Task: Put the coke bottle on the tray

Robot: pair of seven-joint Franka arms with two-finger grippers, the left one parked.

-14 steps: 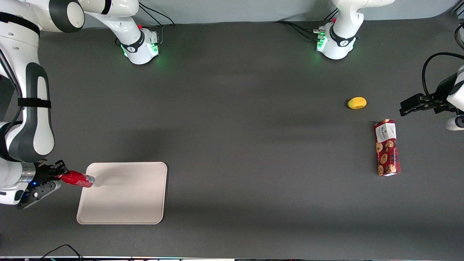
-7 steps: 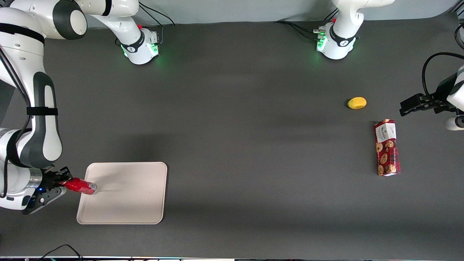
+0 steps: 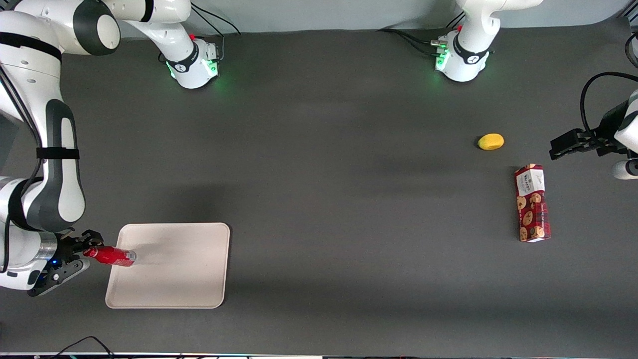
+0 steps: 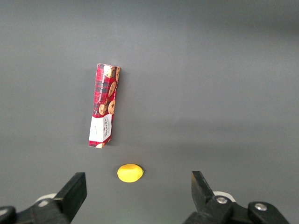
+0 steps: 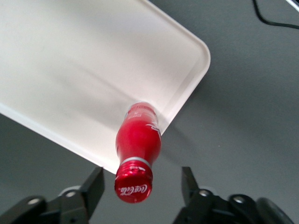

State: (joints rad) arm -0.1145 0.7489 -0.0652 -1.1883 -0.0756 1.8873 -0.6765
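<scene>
coke bottle (image 3: 109, 255) stands on tray (image 3: 184, 279), just inside the rim at the working arm's end, base down. gripper (image 3: 83, 248) around the cap, fingers (image 5: 94, 187) spread clear; looks released, placement seemingly done

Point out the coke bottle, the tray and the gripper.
coke bottle (image 5: 138, 135): right wrist view, red body.
tray (image 3: 179, 279): front view, bare floor.
gripper (image 5: 140, 184): right wrist view, midway between open jaws, at the cap.

Overhead front camera spans the table; both wrist cameras look down close, sharing portions.
</scene>
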